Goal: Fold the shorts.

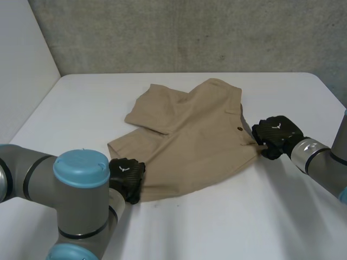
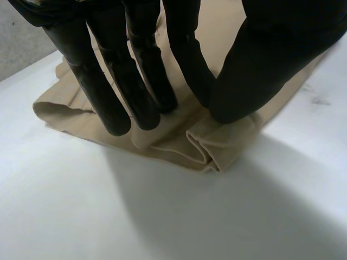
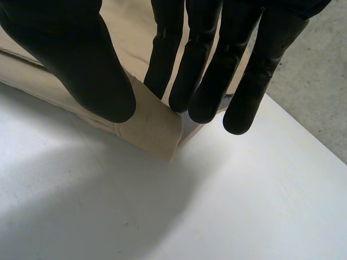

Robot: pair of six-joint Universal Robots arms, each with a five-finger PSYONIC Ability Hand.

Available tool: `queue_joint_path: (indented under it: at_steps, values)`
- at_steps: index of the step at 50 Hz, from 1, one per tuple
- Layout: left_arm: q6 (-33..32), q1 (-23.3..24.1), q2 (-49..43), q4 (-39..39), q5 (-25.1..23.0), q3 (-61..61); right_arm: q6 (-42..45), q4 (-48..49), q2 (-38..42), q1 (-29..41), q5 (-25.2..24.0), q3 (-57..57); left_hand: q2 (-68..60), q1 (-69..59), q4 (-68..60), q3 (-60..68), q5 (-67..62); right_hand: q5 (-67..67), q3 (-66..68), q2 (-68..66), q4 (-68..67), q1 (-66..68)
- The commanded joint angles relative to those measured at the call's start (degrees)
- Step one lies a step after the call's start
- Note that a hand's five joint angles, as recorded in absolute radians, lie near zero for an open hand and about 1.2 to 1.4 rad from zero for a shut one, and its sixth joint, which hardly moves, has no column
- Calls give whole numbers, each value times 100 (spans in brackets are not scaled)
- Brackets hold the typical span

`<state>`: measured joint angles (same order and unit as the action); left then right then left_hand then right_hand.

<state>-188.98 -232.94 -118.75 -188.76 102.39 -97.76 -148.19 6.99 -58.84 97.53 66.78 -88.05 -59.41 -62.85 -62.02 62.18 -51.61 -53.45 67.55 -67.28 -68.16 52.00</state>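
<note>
Nearest, bare white table (image 1: 227,227) lies open in front of the tan shorts (image 1: 190,135). The left hand (image 1: 127,177) sits at their near hem corner, its straight fingers (image 2: 143,86) and thumb pinching a bunched fold of cloth. Further back, the right hand (image 1: 276,136) pinches the waistband corner at the shorts' right edge, that corner raised off the table. The shorts lie mid-table, with free surface on every side up to the grey wall (image 1: 190,32)

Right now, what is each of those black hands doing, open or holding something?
Left hand: shut, pinching the shorts at a leg-hem corner.
Right hand: shut, pinching the shorts' waistband corner.
</note>
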Motion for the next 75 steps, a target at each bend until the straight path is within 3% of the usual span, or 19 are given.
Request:
queue_joint_path:
  at_steps: [1,3,5,11,20,30,32,33,43,49,53,58,67,75]
  values:
    - [-7,-111,97,24,9,90,-105,-452,-215,20,19,24,-2059,-1715,-1798,1782,-1839,-1655,1245,-1273,-1184,2800]
    - [-7,-120,334,24,9,64,-123,-786,-382,-6,1,51,-2059,-1715,-1798,1782,-1839,1138,-1548,1520,1609,7]
    - [-7,-129,475,24,9,64,-79,-1110,-522,-32,-34,60,-2059,-1715,-1798,1782,-1839,2337,-2747,2719,2808,-1192]
    - [-7,-339,642,24,-9,143,-70,-1393,-593,-181,-183,51,-2059,-1715,-1798,1782,-1839,3016,-3425,3398,3487,-1870]
    - [-7,-639,432,68,-44,670,114,-1105,-427,-208,-570,-125,-2059,-1715,-1798,1782,-1839,2848,-3258,3230,3319,-1702]
    - [19,-665,308,340,-52,688,342,-593,22,-226,-596,42,-1978,-1634,-1717,1701,-1758,2276,-2685,2658,2747,-1130]
    - [19,-639,396,384,-44,548,561,-611,92,-226,-596,95,265,610,527,-543,486,2159,-2568,2541,2629,-1013]
    - [19,-630,414,393,-44,504,563,-611,92,-226,-596,95,676,1021,938,-954,897,2158,-2567,2540,2629,-1012]
    - [37,-367,1125,445,-44,38,1011,-611,479,-278,-579,315,2779,3124,3041,-3057,3000,1789,-2199,2171,2260,-643]
    - [37,-156,1643,472,-44,-348,1011,-594,602,-270,-570,464,4361,4706,4623,-4639,4582,208,-617,590,678,938]
    - [54,-33,1793,481,-35,-577,1020,-594,690,-243,-561,525,4465,4810,4727,-4743,4686,6,-416,388,477,1139]
    - [72,108,1829,498,-17,-753,1002,-585,690,-217,-561,552,4331,4676,4593,-4609,4552,-1651,1242,-1269,-1180,2797]
    - [72,284,1610,437,0,-1017,827,-558,392,-199,-500,456,3491,3836,3753,-3769,3712,-1655,1245,-1273,-1184,2800]
    - [63,258,1065,288,0,-894,10,-602,-110,-243,-570,280,3002,3347,3264,-3280,3223,-1655,1245,-1273,-1184,2800]
